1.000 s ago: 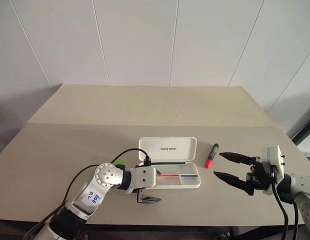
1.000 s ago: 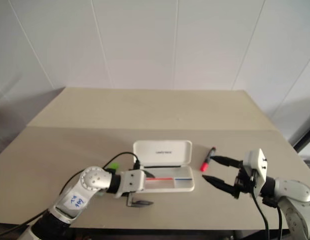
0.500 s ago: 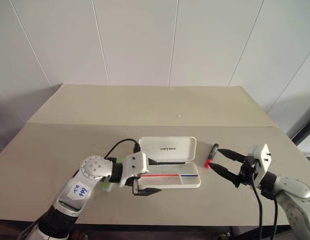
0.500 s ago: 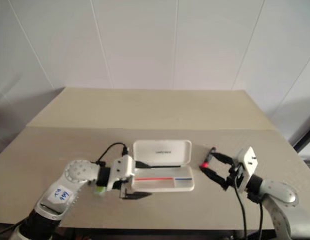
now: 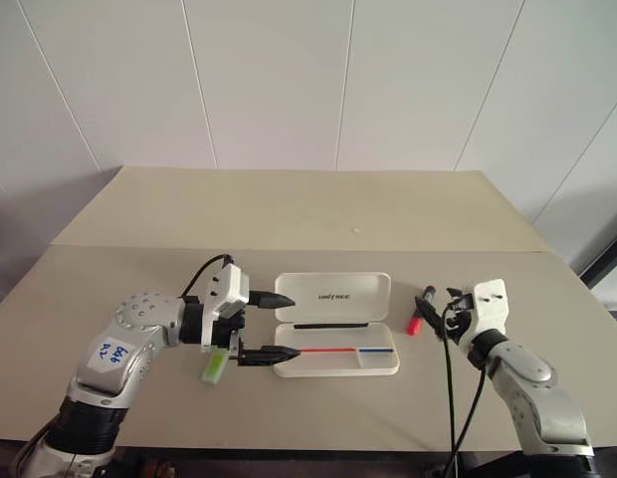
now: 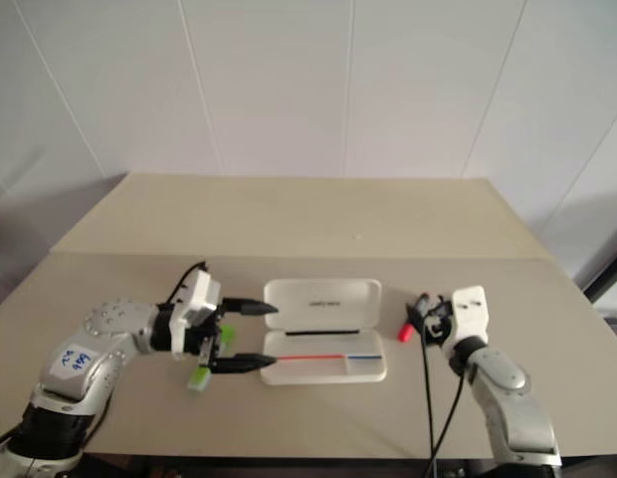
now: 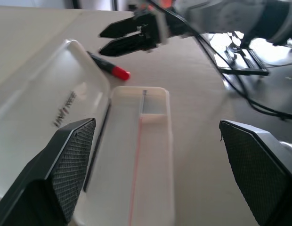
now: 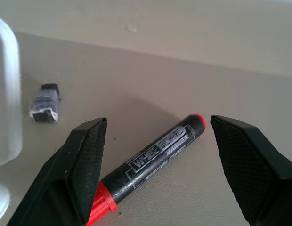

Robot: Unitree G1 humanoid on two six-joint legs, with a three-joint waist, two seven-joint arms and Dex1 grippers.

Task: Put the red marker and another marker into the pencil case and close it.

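The white pencil case lies open mid-table, lid back, with red and blue stripes in its tray. The red marker rests on the table just right of the case. My right gripper is open and low, its fingers on either side of the red marker without closing on it. The lime-green marker lies on the table left of the case. My left gripper hangs open at the case's left end, one finger above the other, holding nothing.
The beige table has a seam across its middle and wide bare room behind the case. A small dark stubby object lies on the table near the case's rim. A white speck sits farther back.
My left gripper rose, shifted left and rolled, uncovering the green marker. My right gripper swung from pointing left to pointing forward and came down around the red marker. Both stayed open.
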